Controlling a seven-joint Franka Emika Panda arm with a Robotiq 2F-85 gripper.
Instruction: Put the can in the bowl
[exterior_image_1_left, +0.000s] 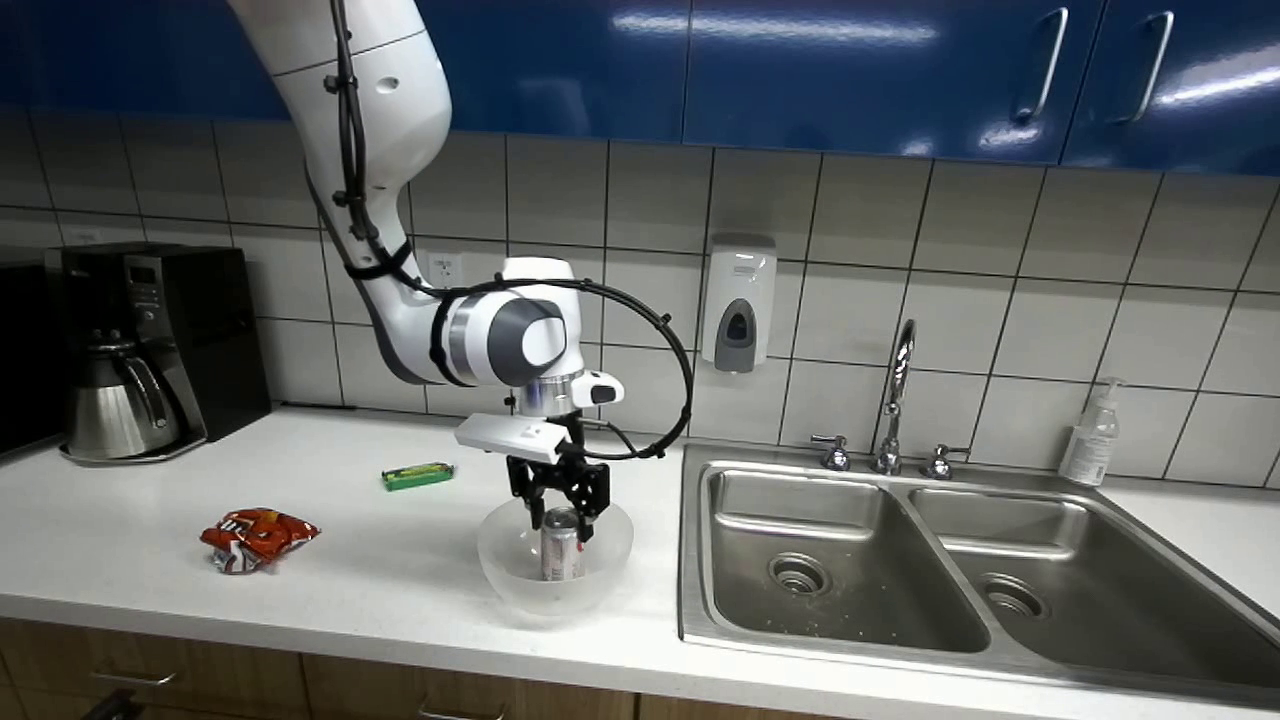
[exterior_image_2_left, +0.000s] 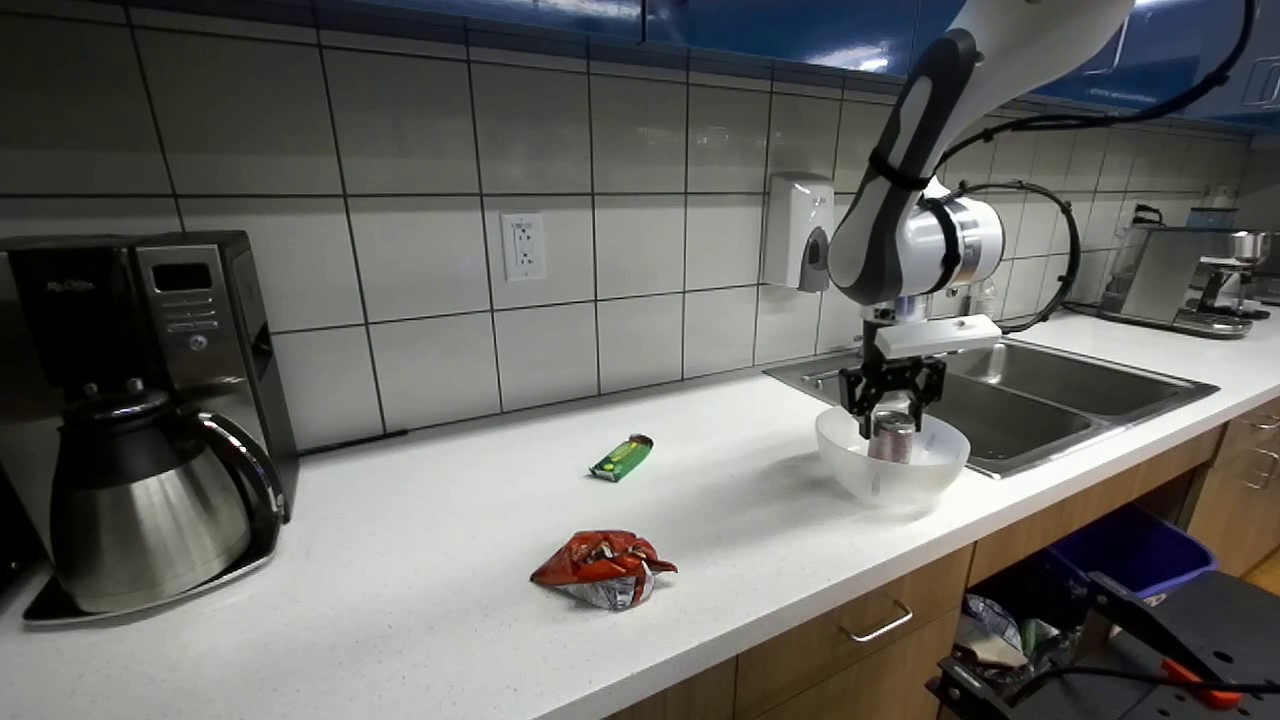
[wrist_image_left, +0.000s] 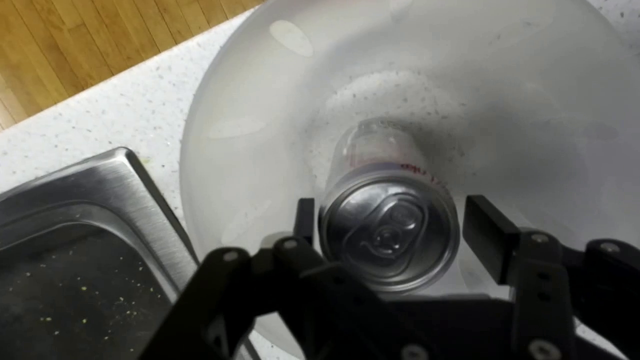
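Note:
The silver can (exterior_image_1_left: 562, 555) stands upright inside the translucent white bowl (exterior_image_1_left: 505, 560) on the counter. The can (exterior_image_2_left: 892, 440) and bowl (exterior_image_2_left: 885, 488) also show in an exterior view. In the wrist view I look down on the can's lid and tab (wrist_image_left: 390, 240), with the bowl's wall (wrist_image_left: 240, 150) around it. My gripper (wrist_image_left: 392, 227) is open, with one finger on each side of the can's top. A narrow gap shows between each finger and the can. In both exterior views the gripper (exterior_image_1_left: 562, 526) points straight down into the bowl.
A double steel sink (exterior_image_1_left: 840, 640) with a faucet (exterior_image_1_left: 893, 400) lies beside the bowl. A red snack bag (exterior_image_1_left: 258, 538) and a green packet (exterior_image_1_left: 418, 476) lie on the counter. A coffee maker (exterior_image_2_left: 200, 320) stands at the far end. A soap dispenser (exterior_image_1_left: 738, 300) hangs on the wall.

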